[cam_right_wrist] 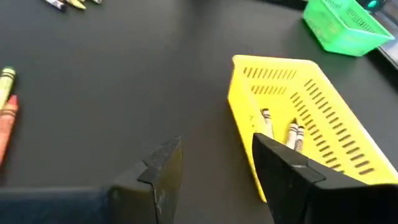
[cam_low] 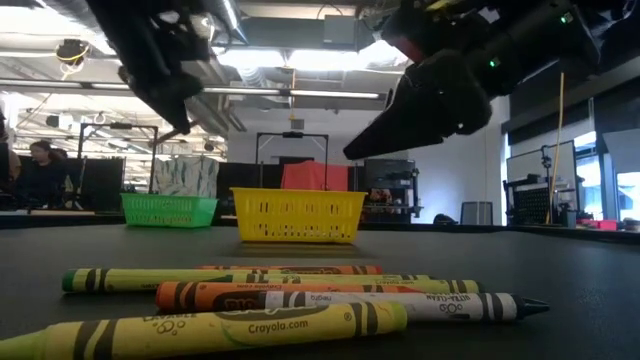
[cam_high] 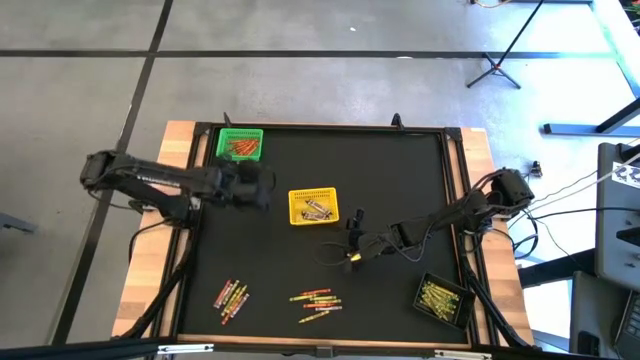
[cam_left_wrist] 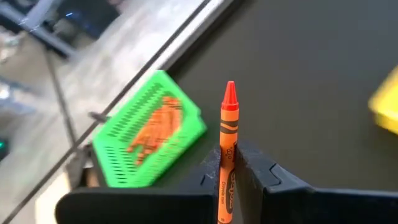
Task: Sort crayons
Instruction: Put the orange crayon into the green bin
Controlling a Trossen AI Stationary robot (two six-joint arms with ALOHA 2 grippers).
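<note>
My left gripper [cam_left_wrist: 227,158] is shut on an orange crayon [cam_left_wrist: 229,115] and hangs over the table's left half [cam_high: 258,186]. It is just near of the green basket [cam_left_wrist: 149,130], which holds orange crayons. My right gripper [cam_right_wrist: 214,165] stands open with nothing between its fingers, right of and near the yellow basket [cam_right_wrist: 305,124], which holds a few crayons. Loose crayons [cam_high: 316,301] lie on the black mat by the near edge, with another bunch [cam_high: 229,295] to their left. My left gripper pinches the orange crayon by the rear part of its paper wrap [cam_left_wrist: 224,171] between its two fingers. The crayon lies along the fingers, and its tip [cam_left_wrist: 230,90] sticks out ahead of them. The fingers slant down from the table's left, with the crayon lifted clear.
A black basket [cam_high: 442,298] with yellow-green crayons sits at the near right corner. The green basket [cam_high: 240,145] stands at the far left and the yellow one [cam_high: 313,206] mid-table. Bare black mat lies between the baskets and the loose crayons. Wooden rails edge the mat.
</note>
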